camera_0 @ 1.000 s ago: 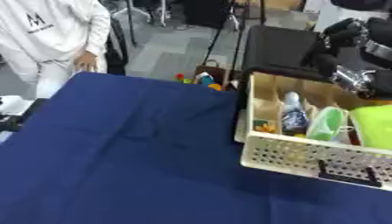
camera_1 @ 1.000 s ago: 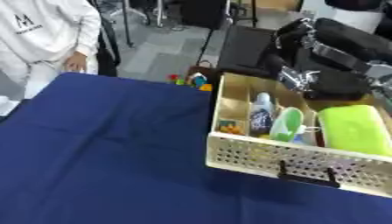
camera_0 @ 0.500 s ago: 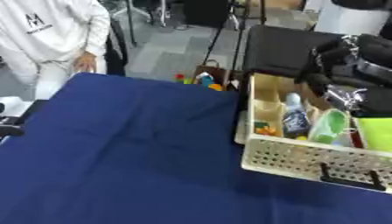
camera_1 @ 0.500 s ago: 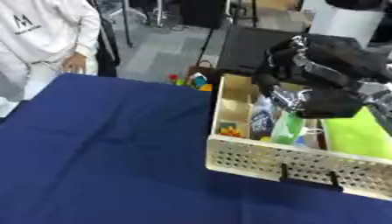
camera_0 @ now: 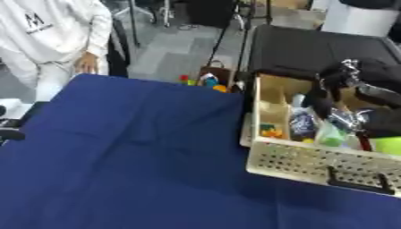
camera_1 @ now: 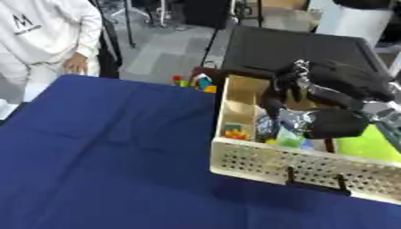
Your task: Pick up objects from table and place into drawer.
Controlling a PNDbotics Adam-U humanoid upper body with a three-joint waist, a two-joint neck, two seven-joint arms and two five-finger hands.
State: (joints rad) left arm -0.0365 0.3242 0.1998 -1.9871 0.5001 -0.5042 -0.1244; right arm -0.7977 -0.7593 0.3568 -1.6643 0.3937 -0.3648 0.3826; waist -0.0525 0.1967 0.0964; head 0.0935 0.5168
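Right hand (camera_1: 325, 114) is down over the drawer (camera_1: 297, 167), the pale perforated box with a black handle (camera_1: 317, 182) on its near face, sitting on the blue tablecloth (camera_1: 102, 161). The hand hangs over the middle compartments; it blurs into the contents, so I can't tell whether the fingers are curled on something or already spread. Inside the drawer: a clear bottle (camera_0: 301, 123) under the hand, a green item (camera_0: 330, 135) beside it, small orange and green bits (camera_0: 271, 131) in the compartment on the left side of the drawer, a yellow-green thing (camera_1: 368, 146) at the right end. No loose objects visible on the cloth outside the drawer. Left hand partly seen at the left edge. This looks like reaching in to pick something up: best done by gripping low inside one compartment, clear of the dividers, then lifting straight up so the fingers don't snag the bottle or drag the drawer across the cloth.
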